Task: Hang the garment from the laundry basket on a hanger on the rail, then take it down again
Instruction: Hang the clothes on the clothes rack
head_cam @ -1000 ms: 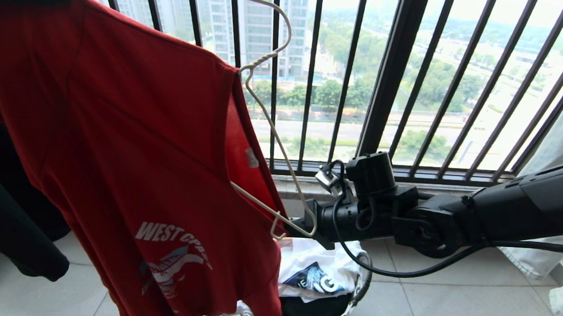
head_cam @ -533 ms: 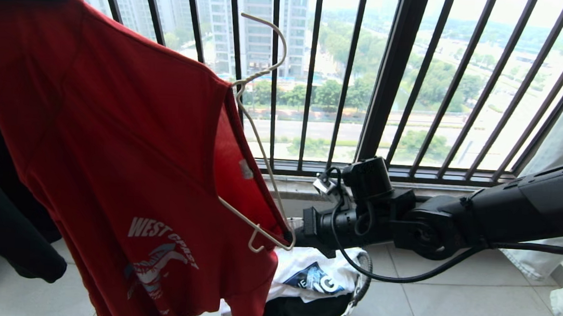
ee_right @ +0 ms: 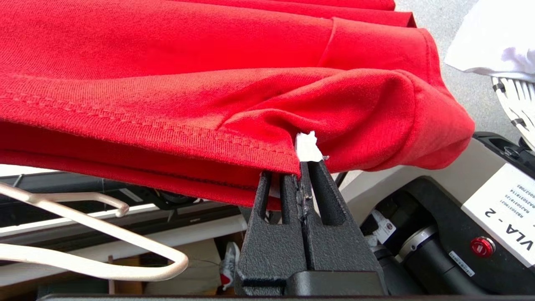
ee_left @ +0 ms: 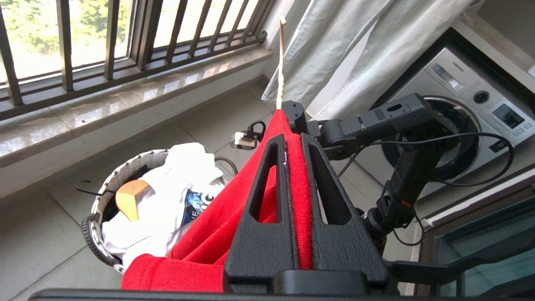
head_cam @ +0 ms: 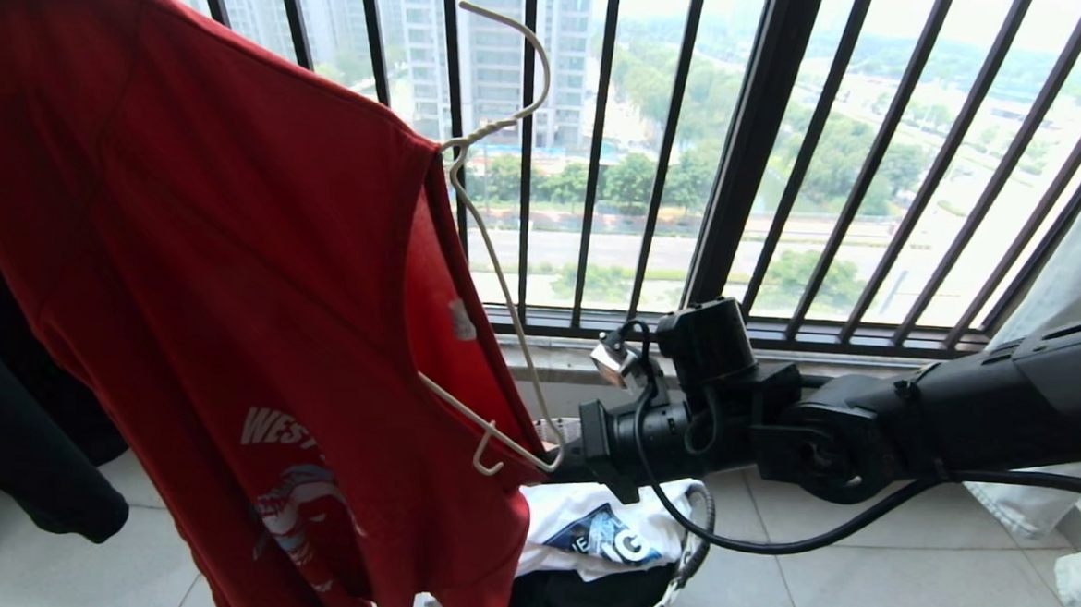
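Left tool [ee_left: 292,167]: pressed together, pinching a fold of the garment [head_cam: 228,259], reaching in from high on the robot's left.
Right tool [ee_right: 303,175]: pressed together on the shirt's collar edge and white label, arm stretched level.
Hanger [head_cam: 493,245]: just beside the right tool, one arm inside the neck, hook free of any rail.
Risk: uneven pull between the tools could slide the hanger out.
Laundry basket [head_cam: 688,570]: beneath the right tool, on the floor.

Looking down from head height toward window bars [head_cam: 752,148], wrist views pressing close against red shirt [ee_right: 209,75], all sharing basket [ee_left: 94,217].
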{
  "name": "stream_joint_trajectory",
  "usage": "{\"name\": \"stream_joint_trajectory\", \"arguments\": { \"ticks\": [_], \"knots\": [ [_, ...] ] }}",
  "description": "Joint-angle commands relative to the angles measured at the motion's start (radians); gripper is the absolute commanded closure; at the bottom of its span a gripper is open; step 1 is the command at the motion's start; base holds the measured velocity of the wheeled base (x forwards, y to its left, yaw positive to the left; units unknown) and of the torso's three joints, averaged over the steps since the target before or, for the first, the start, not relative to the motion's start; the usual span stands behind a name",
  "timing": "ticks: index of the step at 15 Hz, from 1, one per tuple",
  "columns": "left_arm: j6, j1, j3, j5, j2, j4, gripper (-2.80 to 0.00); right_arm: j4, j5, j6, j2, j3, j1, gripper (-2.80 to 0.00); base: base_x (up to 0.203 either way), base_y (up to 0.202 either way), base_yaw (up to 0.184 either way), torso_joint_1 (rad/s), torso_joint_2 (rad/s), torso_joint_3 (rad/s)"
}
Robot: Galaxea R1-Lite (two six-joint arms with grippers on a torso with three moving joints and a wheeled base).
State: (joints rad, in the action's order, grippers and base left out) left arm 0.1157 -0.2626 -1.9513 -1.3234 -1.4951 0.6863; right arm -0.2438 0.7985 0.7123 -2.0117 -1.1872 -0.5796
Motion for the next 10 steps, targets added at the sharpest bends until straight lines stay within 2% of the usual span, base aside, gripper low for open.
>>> {"name": "stream_joint_trajectory", "arguments": {
  "ticks": [1, 3, 5, 8, 10],
  "knots": [
    [0.001, 0.000, 0.000, -0.007, 0.001, -0.013, 0.00, -0.001, 0.008, 0.005, 0.011, 0.003, -0.012, 0.00, 0.000, 0.000, 0.000, 0.000, 0.00, 0.000],
    [0.003, 0.003, -0.001, -0.007, 0.000, -0.045, 0.00, -0.004, 0.008, 0.004, 0.011, 0.002, -0.050, 0.00, 0.000, 0.000, 0.000, 0.000, 0.00, 0.000],
    [0.036, 0.003, -0.001, -0.007, -0.009, -0.102, 0.00, -0.007, 0.006, 0.003, -0.009, -0.034, -0.074, 0.00, 0.000, 0.000, 0.000, 0.000, 0.00, 0.000],
    [0.142, 0.004, -0.001, -0.003, -0.047, -0.238, 0.00, 0.039, 0.005, 0.005, -0.043, -0.150, -0.063, 0.00, 0.000, 0.000, 0.000, 0.000, 0.00, 0.000],
    [0.219, 0.009, 0.000, 0.016, -0.059, -0.335, 0.00, 0.066, 0.005, 0.005, -0.053, -0.167, -0.064, 0.00, 0.000, 0.000, 0.000, 0.000, 0.00, 0.000]
  ]
}}
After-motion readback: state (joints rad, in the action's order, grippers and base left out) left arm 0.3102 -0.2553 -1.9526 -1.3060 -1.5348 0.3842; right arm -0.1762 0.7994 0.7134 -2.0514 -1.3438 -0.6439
